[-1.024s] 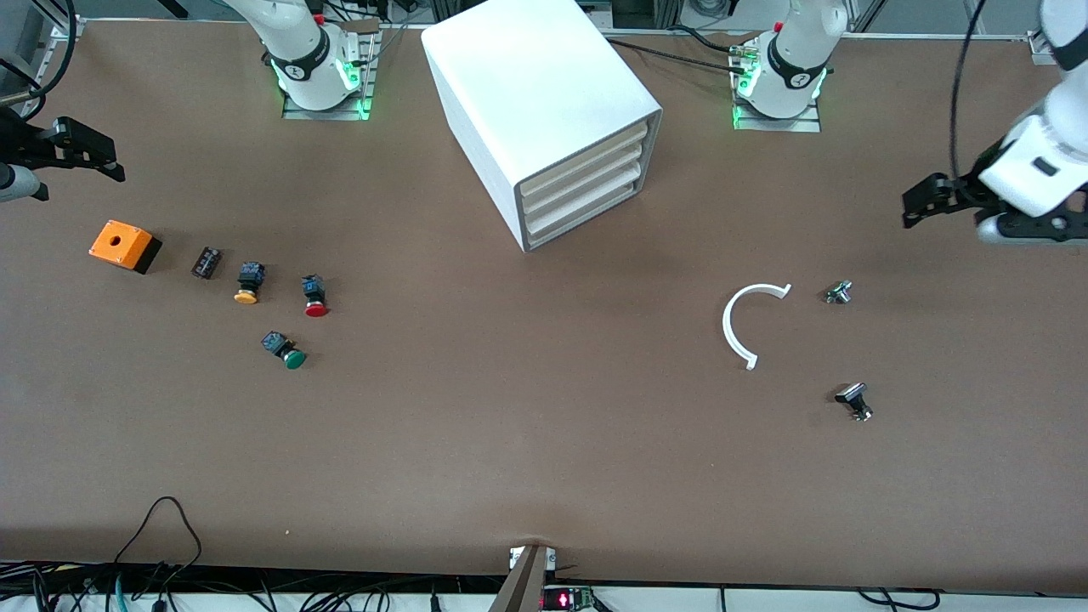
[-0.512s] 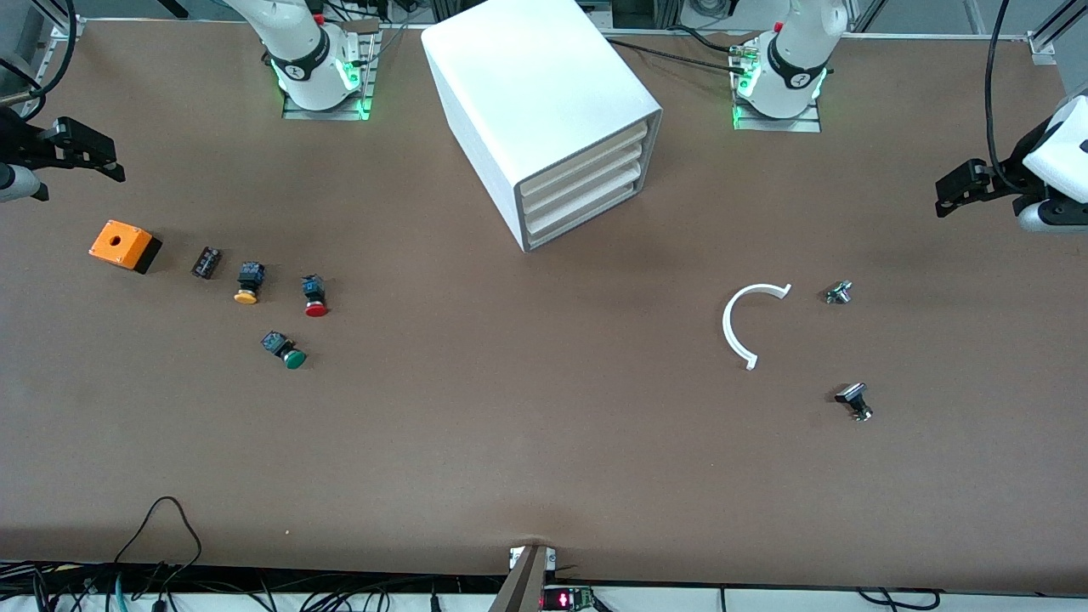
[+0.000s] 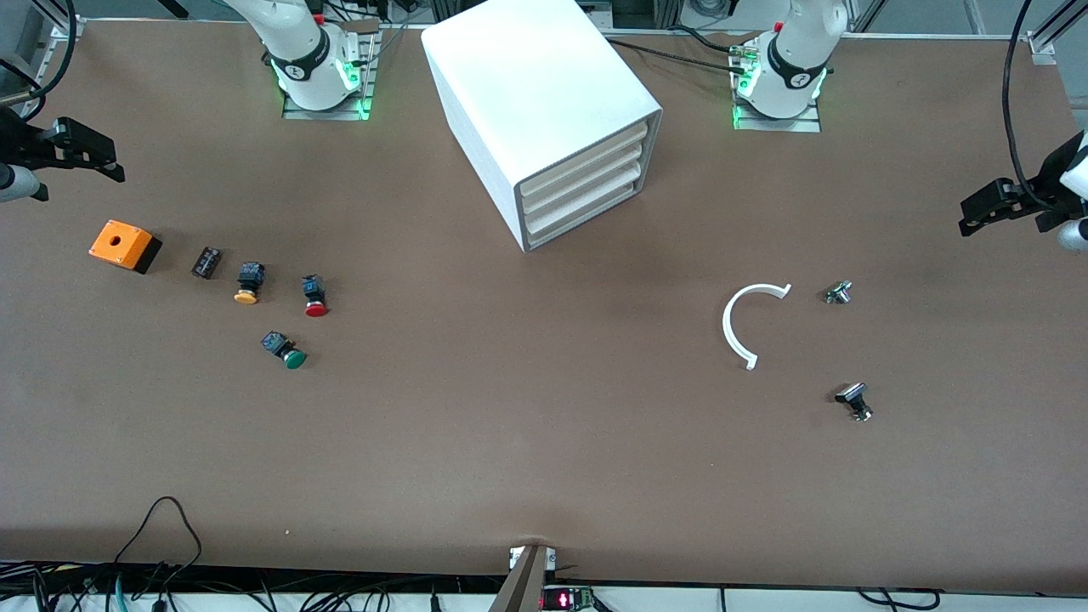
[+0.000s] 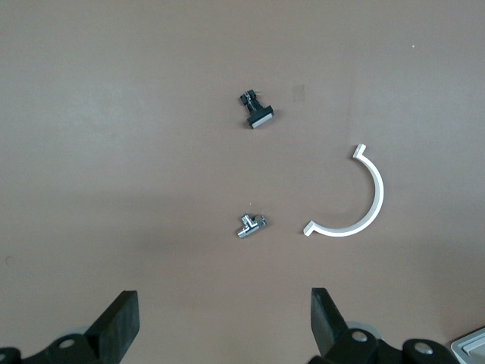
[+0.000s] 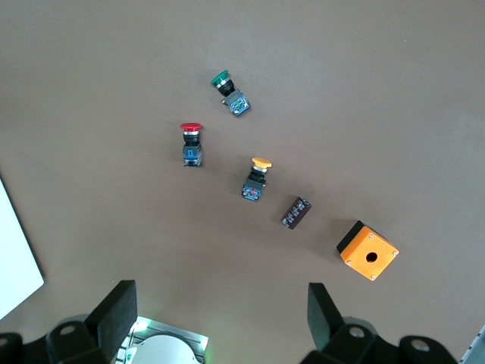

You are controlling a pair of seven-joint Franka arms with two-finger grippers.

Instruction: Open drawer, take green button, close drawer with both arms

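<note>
Closest to my front camera is a small black clip-like part [image 3: 852, 400] at the left arm's end of the table. A bit farther away, toward the right arm's end, the green button [image 3: 286, 350] lies on its side on the bare table, not in any drawer. Then comes the white half-ring [image 3: 742, 325] with a little metal fitting [image 3: 838, 292] just beside it, and at the other end a row: red button [image 3: 314, 297], yellow button [image 3: 247, 283], a dark terminal block [image 3: 206, 262] and the orange box [image 3: 124, 245].

Farther up sits the white cabinet [image 3: 544, 110], its bottom drawer [image 3: 580, 218] pushed shut like the three above.

Left gripper [image 4: 221, 327] hangs over the table edge, fingers spread, holding nothing. Right gripper [image 5: 220, 318] hovers over its own end, also wide apart and empty.
</note>
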